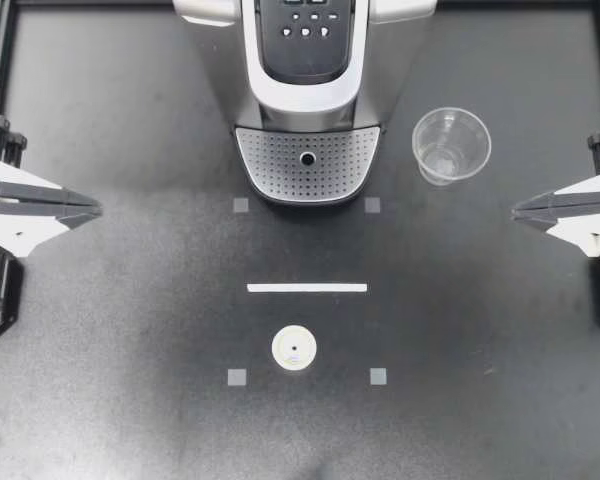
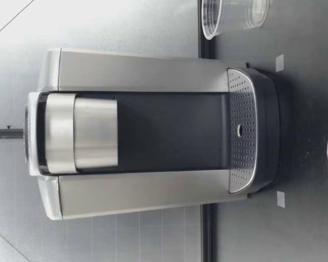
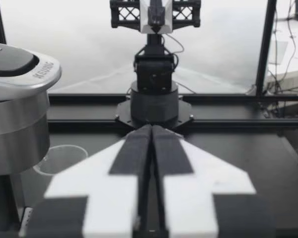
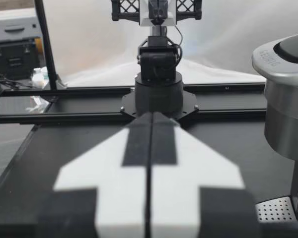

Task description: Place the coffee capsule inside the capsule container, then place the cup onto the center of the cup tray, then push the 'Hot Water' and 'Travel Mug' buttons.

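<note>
Top view. Coffee machine (image 1: 307,80) at the far middle of the table, its perforated cup tray (image 1: 280,160) bare and its button panel (image 1: 305,35) facing up. The coffee capsule (image 1: 294,350) lies flat well in front of the machine, beyond a white strip (image 1: 307,288). The clear plastic cup (image 1: 450,145) stands upright just beside the machine, on my right arm's side. The left gripper (image 1: 96,209) and right gripper (image 1: 517,211) are parked well out to either side of the machine. Both wrist views show the jaws pressed together with nothing between them. No step of the task appears begun.

Hazards, as judged:
- The capsule is low and flat, so a shallow pinch could slide off its rim or flip it.
- The capsule container looks shut in the low view, and a capsule brought to it unopened would have nowhere to go.
- The thin cup could buckle or tip under a hard grip, or land off-centre on the tray.
- The buttons sit close together, so a broad fingertip may press a neighbour.

Count: one machine, one capsule, one cup, one strip, four grey square markers (image 1: 241,205), two grippers.
</note>
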{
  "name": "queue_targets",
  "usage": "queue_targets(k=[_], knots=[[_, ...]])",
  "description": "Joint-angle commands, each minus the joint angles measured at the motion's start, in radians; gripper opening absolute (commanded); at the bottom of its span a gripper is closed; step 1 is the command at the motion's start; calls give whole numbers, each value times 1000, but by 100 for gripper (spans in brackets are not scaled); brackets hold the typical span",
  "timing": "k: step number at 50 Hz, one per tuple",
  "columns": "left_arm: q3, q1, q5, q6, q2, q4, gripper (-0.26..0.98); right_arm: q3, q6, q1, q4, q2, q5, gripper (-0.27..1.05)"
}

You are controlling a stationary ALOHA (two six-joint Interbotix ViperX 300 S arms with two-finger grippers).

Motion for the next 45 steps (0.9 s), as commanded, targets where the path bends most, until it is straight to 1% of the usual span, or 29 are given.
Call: queue_targets(k=[1,3,6,10,14,22,31,37,45], knots=[[-25,-11,-9,-6,12,3,18,-17,-2,9,0,14,-15,14],[-29,-11,-8,-11,12,3,14,-28,-2,9,0,34,-21,9],[-37,-11,-5,-11,14,3,10,-46,-2,9,0,77,-40,6],[-43,-14,0,-14,25,3,9,-77,5,9,0,150,-57,6],[-49,-29,20,-18,52,5,9,-109,9,9,-2,236,-57,6],[-86,-92,124,-38,176,2,9,-167,14,48,0,410,-52,6],[-132,-144,209,-100,356,2,9,-225,28,101,0,592,-49,6],[-163,-160,278,-129,471,2,9,-265,87,115,2,696,-34,6],[-218,-164,337,-129,601,3,9,-313,183,115,0,778,37,6]])
